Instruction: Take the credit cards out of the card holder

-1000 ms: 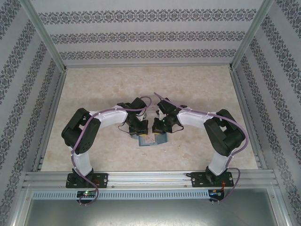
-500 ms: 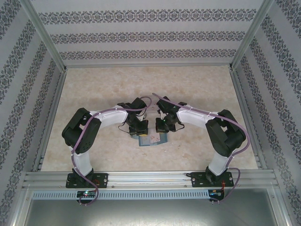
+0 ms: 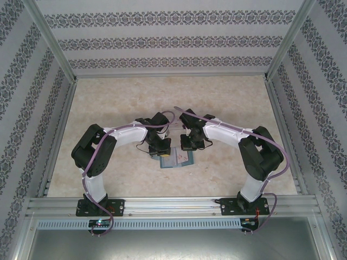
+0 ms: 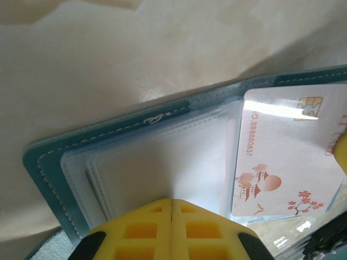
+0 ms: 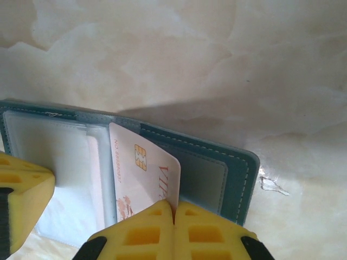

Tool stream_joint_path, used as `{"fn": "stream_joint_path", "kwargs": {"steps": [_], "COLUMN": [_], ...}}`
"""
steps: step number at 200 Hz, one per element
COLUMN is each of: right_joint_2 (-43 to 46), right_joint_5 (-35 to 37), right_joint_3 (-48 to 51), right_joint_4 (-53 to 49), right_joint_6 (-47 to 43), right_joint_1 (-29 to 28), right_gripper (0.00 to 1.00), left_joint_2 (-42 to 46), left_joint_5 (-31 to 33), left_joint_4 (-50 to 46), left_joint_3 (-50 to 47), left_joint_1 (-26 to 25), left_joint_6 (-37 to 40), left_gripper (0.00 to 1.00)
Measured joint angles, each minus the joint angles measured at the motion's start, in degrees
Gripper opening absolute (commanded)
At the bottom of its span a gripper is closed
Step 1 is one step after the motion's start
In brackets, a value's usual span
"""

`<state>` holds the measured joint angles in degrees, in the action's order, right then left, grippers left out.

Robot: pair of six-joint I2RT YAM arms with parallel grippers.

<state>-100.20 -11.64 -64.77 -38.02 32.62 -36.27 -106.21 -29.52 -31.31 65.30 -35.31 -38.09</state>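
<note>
Site: pale marbled table point(image 3: 119, 103), patterned walls on three sides.

Holder point(image 3: 174, 162): teal, with pale stitching along the rim. It lies open and flat near the table's middle, between the two grippers and towards the near edge. The inside faces up.

Pockets point(image 4: 162, 162): a stack of clear sleeves on the half under the left gripper. They look empty from the left wrist, though glare blurs them.

Card point(image 4: 287, 157): white, with a gold chip, a red number along one edge, orange lettering and a red-orange blossom drawing. It lies face up on the holder's other half, tilted against the holder's edges, with one long edge close to the fold. I cannot tell whether any of it is tucked into a sleeve.

Left gripper point(image 4: 171, 208): yellow fingers pressed together with no gap. The tips are down on the clear sleeves, with nothing between them.

Right gripper point(image 5: 174, 211): yellow fingers clamped tight. The tips are at the card's outer long edge.

Spacing: the two grippers sit close together over the holder, one on each half. From the right wrist, a left finger point(image 5: 21, 195) shows at the frame's edge, resting on the sleeves.

Further cards: at the left wrist view's lower right, more sleeve edges show under the card, too blurred to tell what they hold.
</note>
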Motion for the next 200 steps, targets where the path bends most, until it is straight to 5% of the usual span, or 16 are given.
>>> {"fn": "stream_joint_path", "kwargs": {"steps": [31, 72, 200], "right_joint_2": [0.0, 0.0, 3.0], "right_joint_5": [0.0, -1.5, -10.2], "right_joint_3": [-0.1, 0.0, 4.3], "right_joint_4": [0.0, 0.7, 7.4], "right_joint_6": [0.0, 0.7, 5.8], "right_joint_1": [-0.3, -0.3, -0.3], "right_gripper": [0.02, 0.15, 0.18], "left_joint_2": [0.0, 0.0, 0.0], "left_joint_5": [0.0, 0.0, 0.0], "left_joint_4": [0.0, 0.0, 0.0], "left_joint_3": [0.0, 0.0, 0.0], "left_joint_1": [0.0, 0.0, 0.0], "left_joint_6": [0.0, 0.0, 0.0], "left_gripper": [0.00, 0.00, 0.00]}}
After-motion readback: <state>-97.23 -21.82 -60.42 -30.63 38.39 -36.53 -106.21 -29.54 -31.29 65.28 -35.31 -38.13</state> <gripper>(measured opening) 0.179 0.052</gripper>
